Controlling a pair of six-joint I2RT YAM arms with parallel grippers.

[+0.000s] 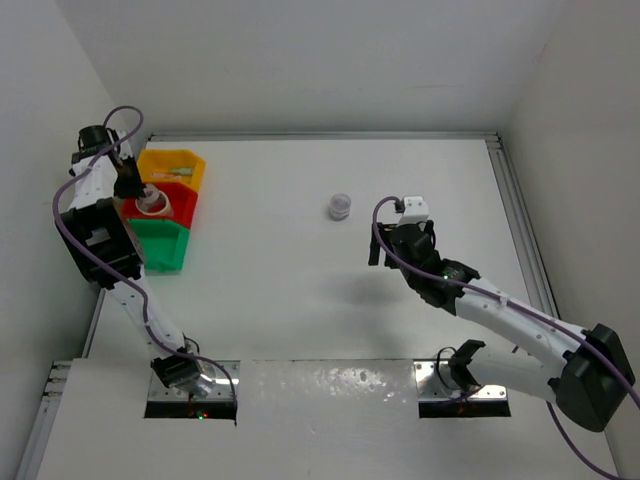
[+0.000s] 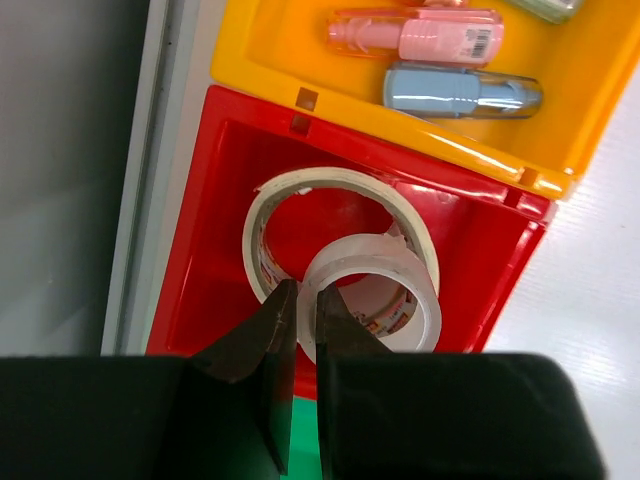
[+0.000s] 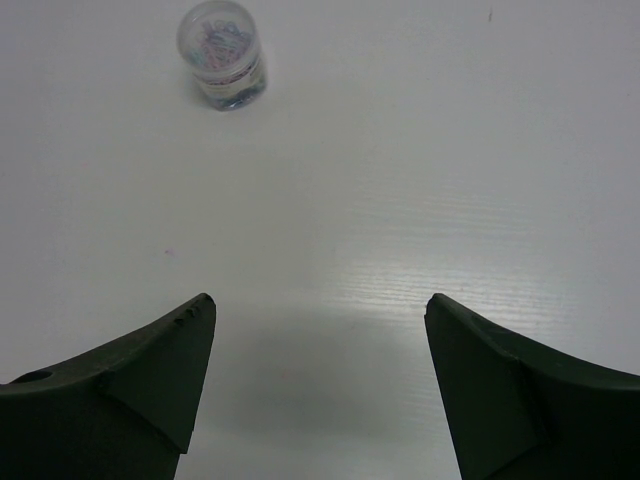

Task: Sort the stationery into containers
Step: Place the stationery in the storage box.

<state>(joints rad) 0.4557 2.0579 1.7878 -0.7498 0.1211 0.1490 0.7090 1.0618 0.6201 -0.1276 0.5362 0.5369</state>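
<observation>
In the left wrist view my left gripper [image 2: 305, 290] is shut on the wall of a small white tape roll [image 2: 400, 285] inside the red bin [image 2: 210, 210]. That roll hangs over a larger white tape ring [image 2: 275, 195] in the same bin. The yellow bin [image 2: 270, 50] behind it holds a pink stick [image 2: 430, 35] and a blue stick [image 2: 450, 90]. From above, the left gripper [image 1: 135, 190] hangs over the red bin [image 1: 185, 207], with the green bin [image 1: 160, 248] in front. My right gripper [image 3: 320, 305] is open over bare table, nothing between its fingers.
A small clear jar [image 3: 222, 55] with coloured bits inside stands on the table ahead and left of the right gripper; from above the jar [image 1: 340, 206] is mid-table. A metal rail [image 1: 515, 200] runs along the table's right edge. Walls close in the left and back sides.
</observation>
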